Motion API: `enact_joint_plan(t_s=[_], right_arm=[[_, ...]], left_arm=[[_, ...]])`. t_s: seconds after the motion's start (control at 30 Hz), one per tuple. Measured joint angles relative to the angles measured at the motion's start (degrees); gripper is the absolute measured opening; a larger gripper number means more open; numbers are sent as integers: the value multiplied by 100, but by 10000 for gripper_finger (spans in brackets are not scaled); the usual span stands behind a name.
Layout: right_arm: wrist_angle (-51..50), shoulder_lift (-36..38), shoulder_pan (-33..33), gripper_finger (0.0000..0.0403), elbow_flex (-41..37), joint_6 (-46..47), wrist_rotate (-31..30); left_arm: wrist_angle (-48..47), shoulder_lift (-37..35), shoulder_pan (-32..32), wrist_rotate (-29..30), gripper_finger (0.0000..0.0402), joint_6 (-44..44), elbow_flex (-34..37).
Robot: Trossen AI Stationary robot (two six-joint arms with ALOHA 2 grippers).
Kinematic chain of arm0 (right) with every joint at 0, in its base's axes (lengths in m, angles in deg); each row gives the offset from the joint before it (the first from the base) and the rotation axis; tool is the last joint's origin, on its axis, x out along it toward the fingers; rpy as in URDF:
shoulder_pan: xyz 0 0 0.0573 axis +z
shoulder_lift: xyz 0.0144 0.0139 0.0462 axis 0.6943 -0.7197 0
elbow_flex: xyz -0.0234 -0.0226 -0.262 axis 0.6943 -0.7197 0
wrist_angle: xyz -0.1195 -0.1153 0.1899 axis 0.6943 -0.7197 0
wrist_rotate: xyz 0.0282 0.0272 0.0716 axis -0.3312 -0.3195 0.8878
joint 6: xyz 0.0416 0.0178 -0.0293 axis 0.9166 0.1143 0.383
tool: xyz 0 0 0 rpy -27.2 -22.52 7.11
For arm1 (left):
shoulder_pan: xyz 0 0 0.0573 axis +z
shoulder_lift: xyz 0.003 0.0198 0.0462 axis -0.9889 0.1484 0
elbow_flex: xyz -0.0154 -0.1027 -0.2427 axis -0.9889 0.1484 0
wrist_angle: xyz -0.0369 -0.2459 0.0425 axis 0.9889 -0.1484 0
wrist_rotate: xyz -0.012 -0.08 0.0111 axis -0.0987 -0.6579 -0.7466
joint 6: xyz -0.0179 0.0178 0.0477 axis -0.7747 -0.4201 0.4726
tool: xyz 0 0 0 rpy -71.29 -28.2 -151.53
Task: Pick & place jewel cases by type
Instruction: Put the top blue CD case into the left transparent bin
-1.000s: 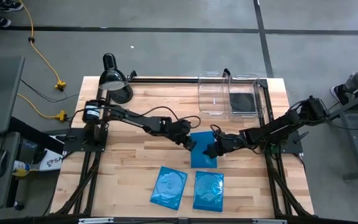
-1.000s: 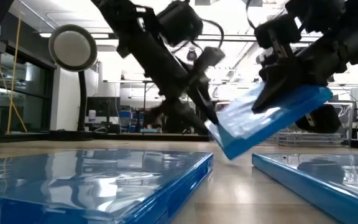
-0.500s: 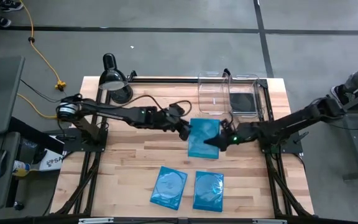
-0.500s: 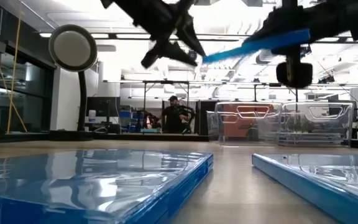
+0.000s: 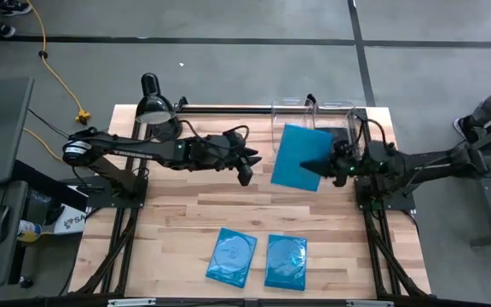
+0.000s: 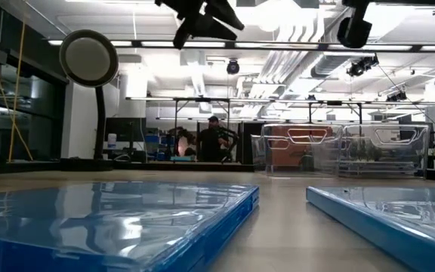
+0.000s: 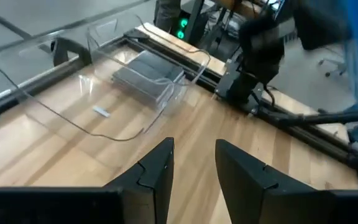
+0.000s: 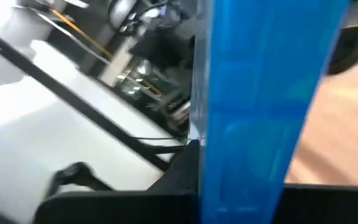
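My right gripper [image 5: 329, 164] is shut on a bright blue jewel case [image 5: 300, 157], raised above the table just in front of the clear bins. The same blue case [image 8: 260, 93] fills the right wrist view. My left gripper [image 5: 247, 167] hangs left of that case, open and holding nothing; its fingers [image 7: 160, 171] point toward the bins. Two more blue cases [image 5: 233, 256] [image 5: 285, 262] lie flat near the near edge, and show in the low view [image 6: 112, 219] [image 6: 399, 215]. Black cases [image 5: 332, 138] lie in the right bin. My right gripper pinches the blue case between its two fingers at the edge that faces the table's right side [image 5: 319, 163]. It comes in roughly level from the right. The case is lifted clear of the table and juts out from the fingers toward the left, tilted [image 8: 253, 168].
Two clear bins stand at the far edge: the left one [image 5: 291, 130] looks bare, the right one [image 5: 352, 128] holds the black cases. A black desk lamp [image 5: 156, 109] stands at the far left corner. Bare wood lies between the arms and the two flat blue cases.
The blue case, tilted low over the table with both grippers at it, has been lifted clear and carried up and toward the far edge, near the bins, by my right gripper. My left gripper has let go of it and risen well above the table.
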Motion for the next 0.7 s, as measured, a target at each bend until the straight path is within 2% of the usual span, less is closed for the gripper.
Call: enact_joint_plan(t_s=[0.17,0.33,0.5,0.7], right_arm=[[-1371,290,-656,0,554,-448,289],[-2973,193,-1383,0,1567,-1087,575],[-4502,-239,-2061,0,2783,-1824,620],[-5752,-985,-2812,0,4231,-2549,628]], left_arm=[[-46,-326,2,3,117,447,4],[-70,-669,0,258,117,758,-16],[-301,-1080,2,427,117,1151,-21],[-491,-1423,0,411,117,1596,-1]])
